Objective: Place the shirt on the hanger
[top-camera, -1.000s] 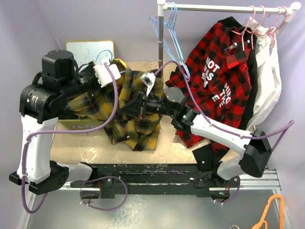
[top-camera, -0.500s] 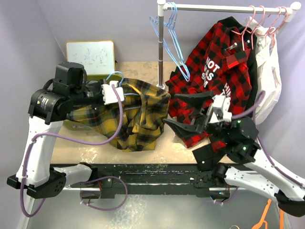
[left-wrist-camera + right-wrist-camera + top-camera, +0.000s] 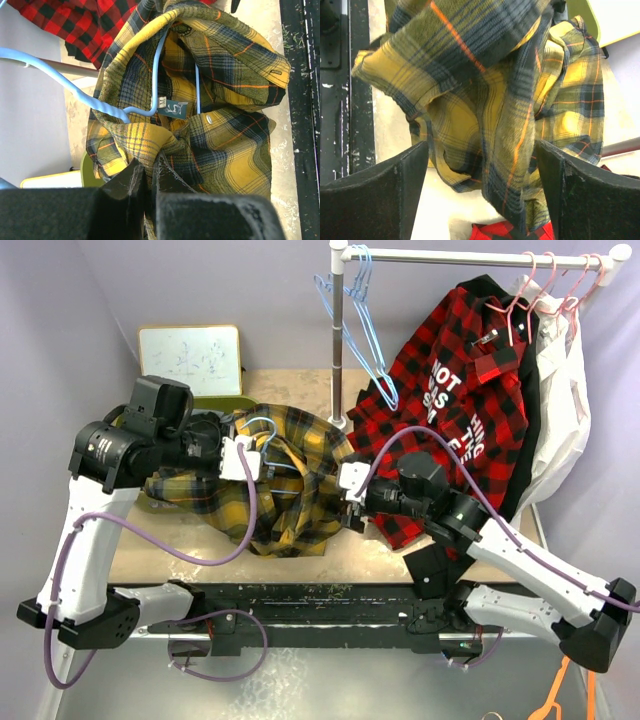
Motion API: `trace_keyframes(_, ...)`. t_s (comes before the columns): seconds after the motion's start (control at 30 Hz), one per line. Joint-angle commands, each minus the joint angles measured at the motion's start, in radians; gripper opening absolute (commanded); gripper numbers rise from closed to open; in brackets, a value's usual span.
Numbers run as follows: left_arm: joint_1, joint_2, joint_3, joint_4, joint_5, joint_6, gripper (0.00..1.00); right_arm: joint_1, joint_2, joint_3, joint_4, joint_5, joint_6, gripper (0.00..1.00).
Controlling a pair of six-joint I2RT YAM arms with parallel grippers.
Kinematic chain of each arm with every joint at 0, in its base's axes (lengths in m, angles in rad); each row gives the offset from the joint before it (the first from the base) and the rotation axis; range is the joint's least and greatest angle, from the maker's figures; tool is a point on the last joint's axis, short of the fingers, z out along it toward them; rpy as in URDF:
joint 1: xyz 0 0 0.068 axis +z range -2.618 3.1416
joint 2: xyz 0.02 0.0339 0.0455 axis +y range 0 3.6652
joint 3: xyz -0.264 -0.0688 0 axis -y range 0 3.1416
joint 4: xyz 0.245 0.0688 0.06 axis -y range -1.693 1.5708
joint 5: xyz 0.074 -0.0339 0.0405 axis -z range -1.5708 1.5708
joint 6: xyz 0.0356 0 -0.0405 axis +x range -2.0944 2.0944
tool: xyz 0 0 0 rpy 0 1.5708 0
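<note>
The shirt [image 3: 227, 125] hides most of the hanger [image 3: 67, 86].

Yellow-and-navy plaid shirt [image 3: 225, 150], light-blue wire hanger [image 3: 75, 90]

hanger [image 3: 101, 107] inside shirt [image 3: 290, 490], shirt held above table [image 3: 175, 542]

1. The top view is bright and evenly lit from above, sharp throughout, with some glare on the floor at the bottom.
2. Only soft, faint shadows lie on the counter [image 3: 290, 388] around the shirt [image 3: 290, 490].
3. In the left wrist view the left hand [image 3: 149, 175] is dark and out of focus at the bottom edge, while the plaid beyond it is crisp.
4. In the right wrist view the right hand [image 3: 480, 150] shows as two black, grainy fingers, and the nearest folds of cloth are slightly soft and shaded.
</note>
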Motion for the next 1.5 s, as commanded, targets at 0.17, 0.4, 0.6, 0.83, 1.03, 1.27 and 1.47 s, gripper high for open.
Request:
trace_keyframes(0.17, -0.011, 0.017, 0.024, -0.006, 0.121, 0.044, 0.00, -0.006, 0.055, 0.146, 0.045, -0.153, -0.012, 0.45)
trace_keyframes(0.4, -0.014, 0.040, 0.041, -0.008, 0.149, 0.043, 0.00, -0.013, 0.090, 0.152, 0.088, -0.239, 0.054, 0.29)
trace_keyframes(0.6, -0.015, 0.053, 0.073, -0.012, 0.170, 0.043, 0.00, -0.017, 0.119, 0.162, 0.084, -0.243, 0.076, 0.35)
trace_keyframes(0.83, -0.015, 0.063, 0.083, -0.011, 0.175, 0.044, 0.00, -0.044, 0.137, 0.166, 0.106, -0.208, 0.091, 0.21)
trace_keyframes(1.03, -0.015, 0.079, 0.088, -0.003, 0.191, 0.037, 0.00, -0.047, 0.155, 0.184, 0.151, -0.259, 0.137, 0.17)
trace_keyframes(1.27, -0.016, 0.096, 0.093, 0.005, 0.197, 0.033, 0.00, -0.047, 0.201, 0.213, 0.199, -0.311, 0.198, 0.16)
trace_keyframes(1.47, -0.016, 0.102, 0.095, 0.010, 0.195, 0.027, 0.00, -0.049, 0.215, 0.211, 0.197, -0.308, 0.188, 0.00)
